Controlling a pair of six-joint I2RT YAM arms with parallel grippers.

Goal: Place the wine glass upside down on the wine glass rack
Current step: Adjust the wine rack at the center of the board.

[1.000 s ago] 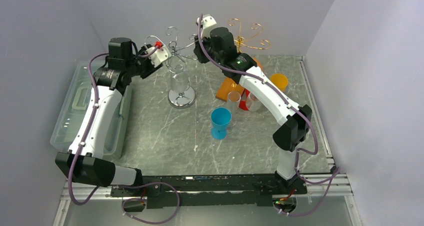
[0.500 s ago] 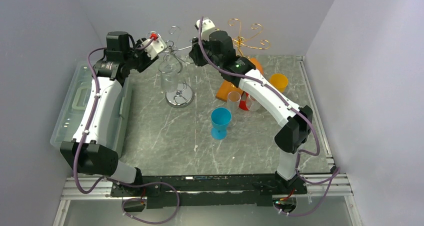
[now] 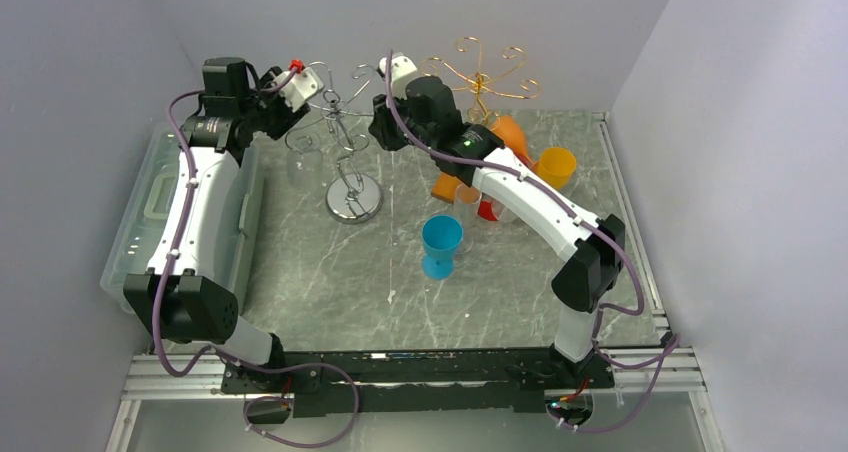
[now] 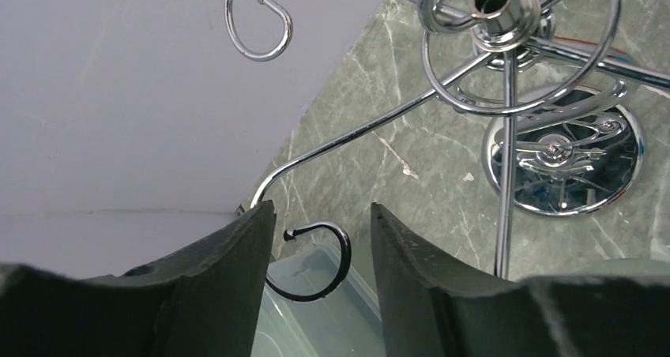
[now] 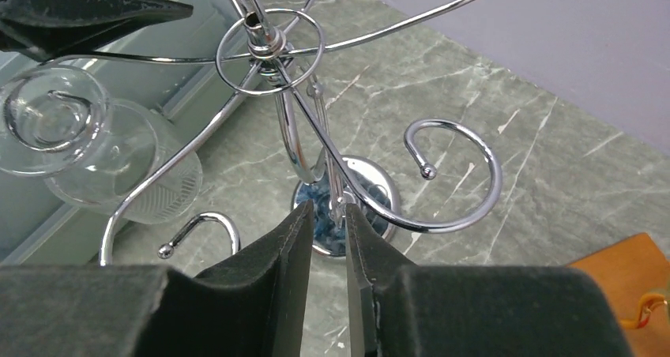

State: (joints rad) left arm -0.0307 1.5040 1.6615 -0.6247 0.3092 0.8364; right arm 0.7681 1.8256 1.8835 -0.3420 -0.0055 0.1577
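Holds right tool slightly open near wine glass rack (image 5: 269,45) wire; spreads left tool (image 4: 320,215) released above grey marbled surface (image 4: 355,183), beside white wall (image 4: 118,80).

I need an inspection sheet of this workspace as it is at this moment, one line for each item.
Surface: grey marble-pattern tabletop, no spill seen.
Job's things: clear wine glass hangs upside down on the chrome wire rack.
Clutter: blue plastic goblet, orange plastic cups, gold wire rack, clear plastic bin.
Grippers: left gripper open, holding nothing; right gripper slightly open near a rack arm.
Cables: purple cables run along both arms; none seen caught.
Surroundings: plain pale walls on three sides.
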